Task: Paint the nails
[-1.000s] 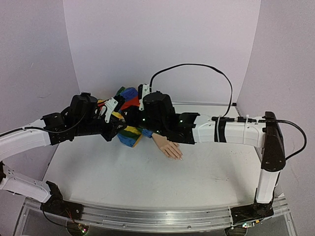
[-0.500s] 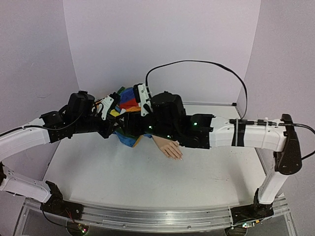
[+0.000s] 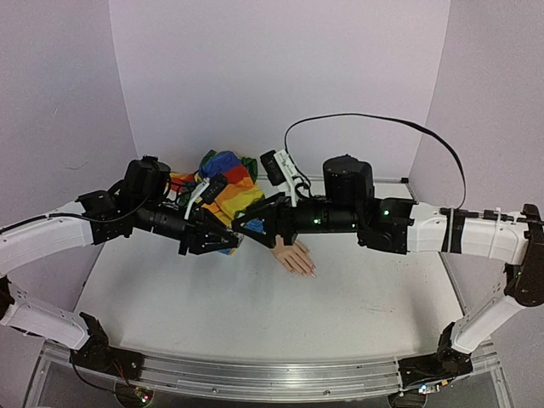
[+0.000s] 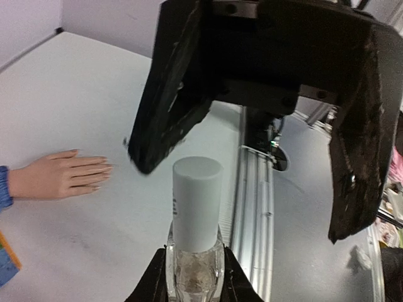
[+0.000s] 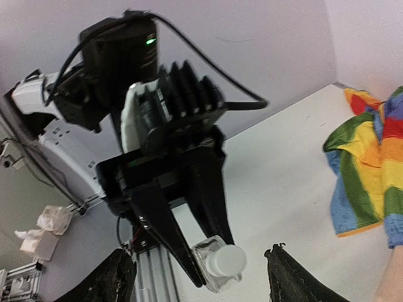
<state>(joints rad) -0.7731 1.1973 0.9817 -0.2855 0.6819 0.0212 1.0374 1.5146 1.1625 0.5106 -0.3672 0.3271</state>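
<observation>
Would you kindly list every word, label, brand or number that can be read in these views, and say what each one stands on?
No text can be read in any view.
On the small clear bottle held in the left gripper: tiny dark marks beside its white cap, too small and blurred to read.
On the rainbow sleeve and the table: no lettering shows.

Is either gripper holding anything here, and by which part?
The left gripper clamps the clear bottle by its glass body, below the white cap. The right gripper, open near the cap, holds nothing.
</observation>
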